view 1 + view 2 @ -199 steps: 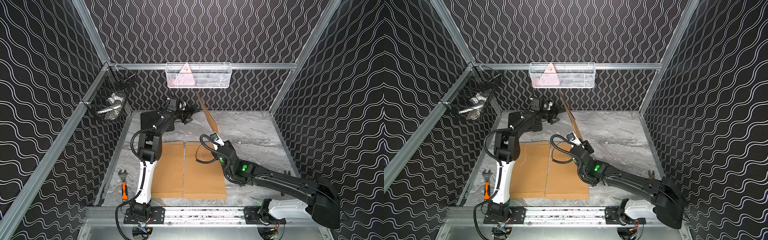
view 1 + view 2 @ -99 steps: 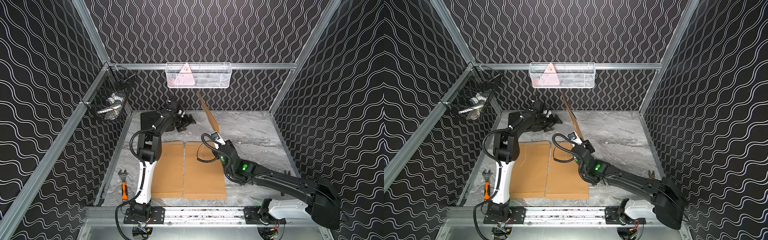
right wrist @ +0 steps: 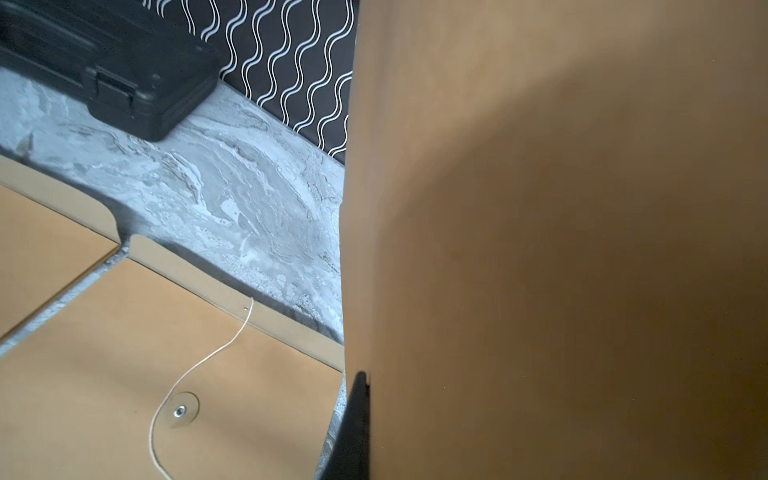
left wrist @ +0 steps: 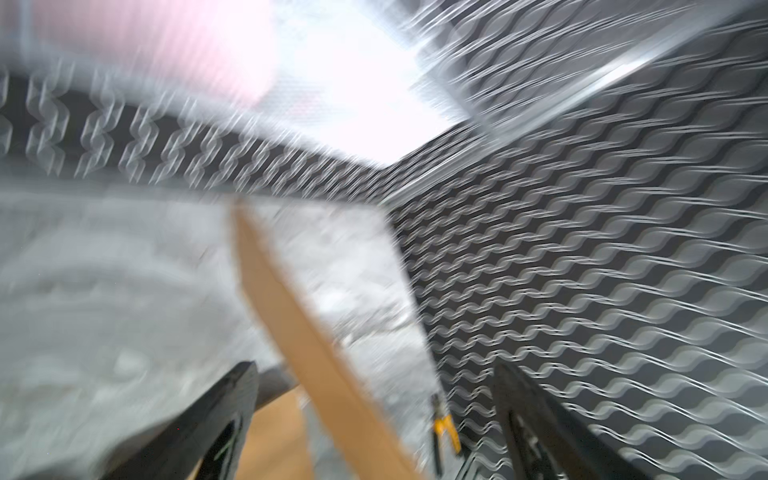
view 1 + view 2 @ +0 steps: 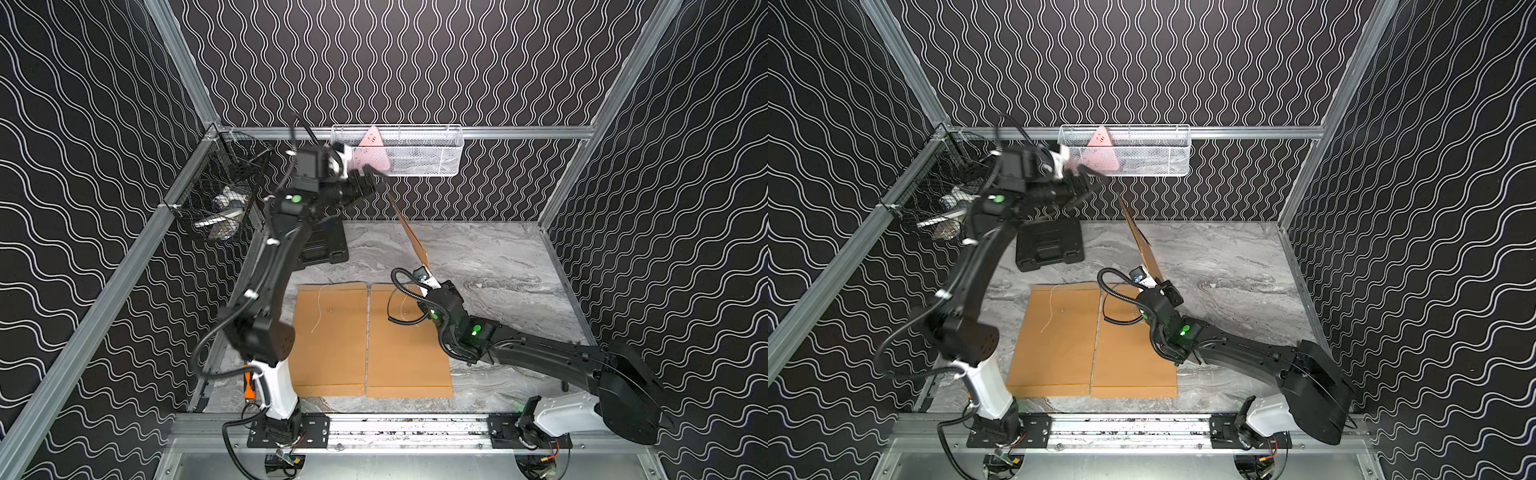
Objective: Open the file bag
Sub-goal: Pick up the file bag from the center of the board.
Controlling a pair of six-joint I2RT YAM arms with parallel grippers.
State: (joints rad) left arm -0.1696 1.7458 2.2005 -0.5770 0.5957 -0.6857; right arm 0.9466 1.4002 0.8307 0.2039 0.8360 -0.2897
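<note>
One file bag (image 5: 409, 235) stands tilted, clamped low in the right gripper (image 5: 427, 275). The left gripper (image 5: 363, 185), spread wide, should catch its top edge squarely.

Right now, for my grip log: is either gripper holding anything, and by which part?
The right gripper pinches the tilted file bag at its lower end; the left gripper is open, empty.

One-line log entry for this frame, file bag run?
right gripper: shut on brown paper file bag, bag tilted on edge | left gripper: open, empty, beside white wire basket
</note>
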